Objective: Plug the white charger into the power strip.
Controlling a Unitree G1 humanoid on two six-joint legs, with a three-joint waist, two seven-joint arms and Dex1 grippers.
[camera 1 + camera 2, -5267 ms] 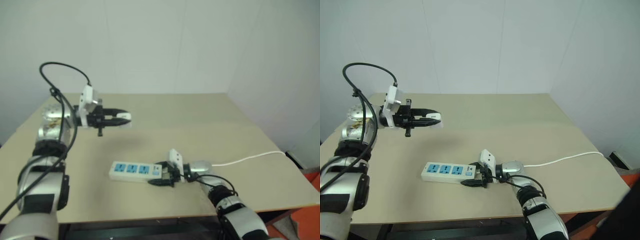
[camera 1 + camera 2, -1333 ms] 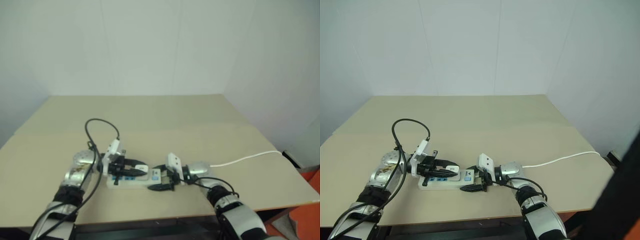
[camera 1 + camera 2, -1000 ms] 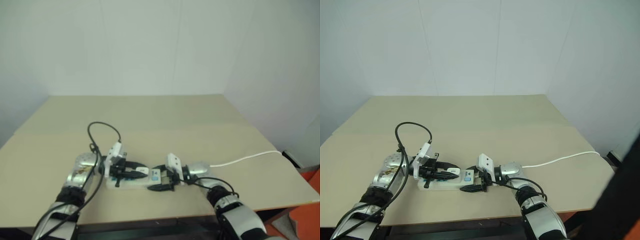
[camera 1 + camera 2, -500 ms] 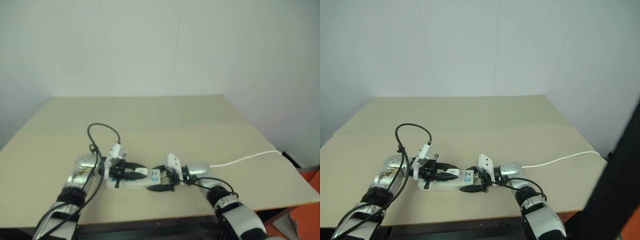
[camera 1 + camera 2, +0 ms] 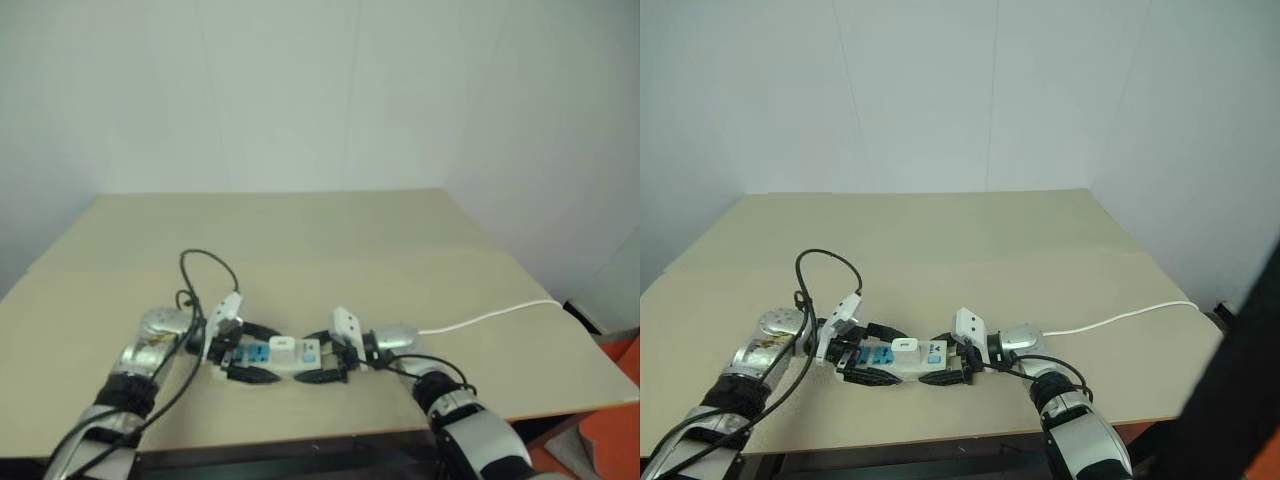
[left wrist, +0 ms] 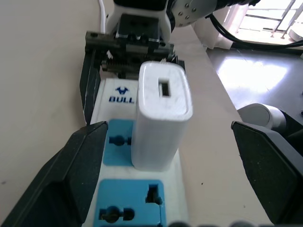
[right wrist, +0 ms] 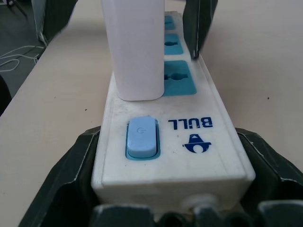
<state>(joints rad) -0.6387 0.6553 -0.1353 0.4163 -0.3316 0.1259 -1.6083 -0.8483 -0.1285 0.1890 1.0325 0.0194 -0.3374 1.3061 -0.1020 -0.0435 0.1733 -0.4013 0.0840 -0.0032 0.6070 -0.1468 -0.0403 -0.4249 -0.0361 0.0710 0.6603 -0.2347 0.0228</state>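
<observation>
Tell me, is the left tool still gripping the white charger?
No, the left tool is spread wide, clear of the white charger standing in the power strip.

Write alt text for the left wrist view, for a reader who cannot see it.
The charger stands upright, plugged into the power strip, with the left tool's two black fingers spread wide on either side and not touching it. Beyond it, the right tool straddles the strip's far end.
</observation>
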